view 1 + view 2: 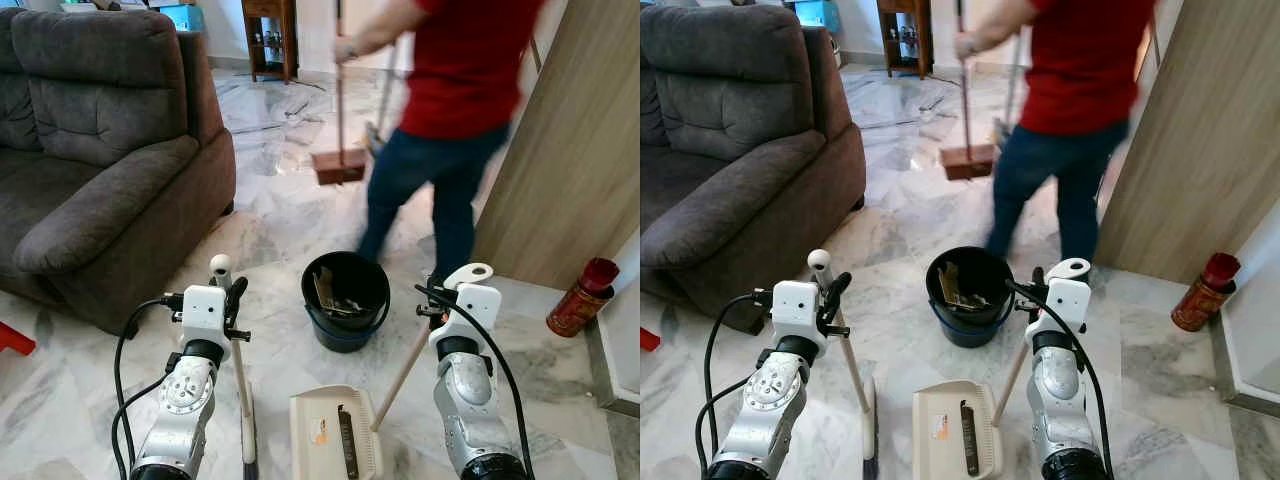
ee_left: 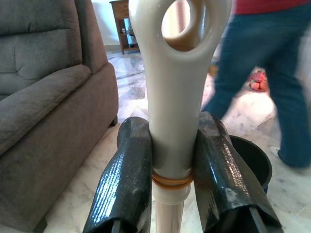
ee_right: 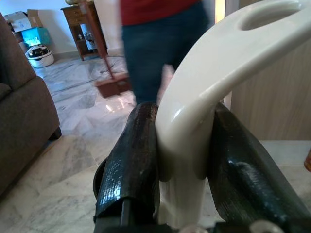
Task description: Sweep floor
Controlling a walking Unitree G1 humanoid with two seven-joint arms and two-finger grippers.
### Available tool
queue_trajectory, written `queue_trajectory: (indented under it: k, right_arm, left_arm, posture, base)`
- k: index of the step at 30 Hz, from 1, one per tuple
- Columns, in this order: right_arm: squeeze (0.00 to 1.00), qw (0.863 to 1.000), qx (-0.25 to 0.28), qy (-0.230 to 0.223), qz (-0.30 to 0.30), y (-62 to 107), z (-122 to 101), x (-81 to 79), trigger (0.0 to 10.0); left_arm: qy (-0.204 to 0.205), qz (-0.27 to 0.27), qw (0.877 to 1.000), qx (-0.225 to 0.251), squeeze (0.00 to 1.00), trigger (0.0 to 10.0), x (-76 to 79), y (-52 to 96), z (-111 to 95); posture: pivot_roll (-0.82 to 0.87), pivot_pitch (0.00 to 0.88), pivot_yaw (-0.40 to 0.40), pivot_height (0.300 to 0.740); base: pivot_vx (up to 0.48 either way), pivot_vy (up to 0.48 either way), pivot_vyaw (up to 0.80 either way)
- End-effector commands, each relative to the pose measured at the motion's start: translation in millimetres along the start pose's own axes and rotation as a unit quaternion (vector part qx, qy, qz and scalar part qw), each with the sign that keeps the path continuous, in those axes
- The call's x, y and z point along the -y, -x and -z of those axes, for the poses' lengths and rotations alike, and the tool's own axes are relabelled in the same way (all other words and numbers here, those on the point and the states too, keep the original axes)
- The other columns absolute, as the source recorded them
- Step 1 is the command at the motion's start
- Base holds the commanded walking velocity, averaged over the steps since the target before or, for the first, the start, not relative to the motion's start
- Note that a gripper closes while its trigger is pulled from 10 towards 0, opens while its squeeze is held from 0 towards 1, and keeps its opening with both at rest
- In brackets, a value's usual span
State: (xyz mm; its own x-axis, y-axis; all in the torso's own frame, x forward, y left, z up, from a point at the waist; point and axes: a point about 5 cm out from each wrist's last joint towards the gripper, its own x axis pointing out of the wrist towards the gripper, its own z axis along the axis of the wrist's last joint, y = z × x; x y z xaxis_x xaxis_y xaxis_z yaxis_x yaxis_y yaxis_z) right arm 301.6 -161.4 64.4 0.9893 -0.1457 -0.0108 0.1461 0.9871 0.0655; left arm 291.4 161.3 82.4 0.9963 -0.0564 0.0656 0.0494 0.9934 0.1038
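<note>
My left gripper (image 1: 231, 297) is shut on the cream broom handle (image 1: 220, 268), just under its hanging hole (image 2: 177, 22). The pole runs down to the broom head (image 1: 248, 448) on the marble floor. My right gripper (image 1: 436, 300) is shut on the cream looped handle (image 1: 470, 272) of the dustpan (image 1: 335, 435), whose wooden pole slants down to the pan lying flat between my arms. In the wrist views the black fingers (image 2: 129, 179) (image 3: 131, 165) press on both sides of each handle. A black bucket (image 1: 345, 295) holding scraps stands just ahead of the dustpan.
A person in a red shirt (image 1: 455, 90) stands close behind the bucket, holding a broom and a brown dustpan (image 1: 338, 165). A grey sofa (image 1: 90, 150) lies on the left. On the right are a wooden panel (image 1: 570, 150) and a red canister (image 1: 580, 298).
</note>
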Motion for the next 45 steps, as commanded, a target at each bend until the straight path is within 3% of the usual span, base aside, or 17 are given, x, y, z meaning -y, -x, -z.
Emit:
queue_trajectory:
  k: [1, 26, 37, 45]
  right_arm:
    - [0.0, 1.0, 0.027, -0.006, -0.003, -3.7, -11.5, -3.1, 10.0]
    - [0.0, 0.999, 0.034, -0.005, -0.002, -5.3, -15.0, -1.8, 10.0]
    - [0.0, 0.996, 0.084, -0.001, 0.014, -9.2, -39.9, 5.8, 10.0]
    - [0.0, 0.991, 0.135, -0.007, 0.003, -10.3, -70.2, 2.1, 10.0]
  left_arm:
    - [-0.006, -0.005, 1.0, 0.023, 0.0, 10.0, -3.7, -3.6, -9.9]
    - [-0.006, -0.003, 1.0, 0.023, 0.0, 10.0, -3.2, -3.5, -9.4]
    - [-0.015, -0.004, 1.0, 0.02, 0.0, 10.0, -8.0, 0.6, -8.4]
    - [-0.023, -0.013, 1.0, 0.013, 0.0, 10.0, -15.8, 7.0, -5.0]
  posture:
    - [0.1, 0.003, 0.054, 0.74]
    - [0.1, 0.0, 0.052, 0.74]
    - [0.1, 0.0, 0.056, 0.74]
    - [0.11, 0.0, 0.054, 0.74]
  base:
    - [0.0, 0.0, 0.0]
    - [0.0, 0.0, 0.0]
    - [0.0, 0.0, 0.0]
    - [0.0, 0.0, 0.0]
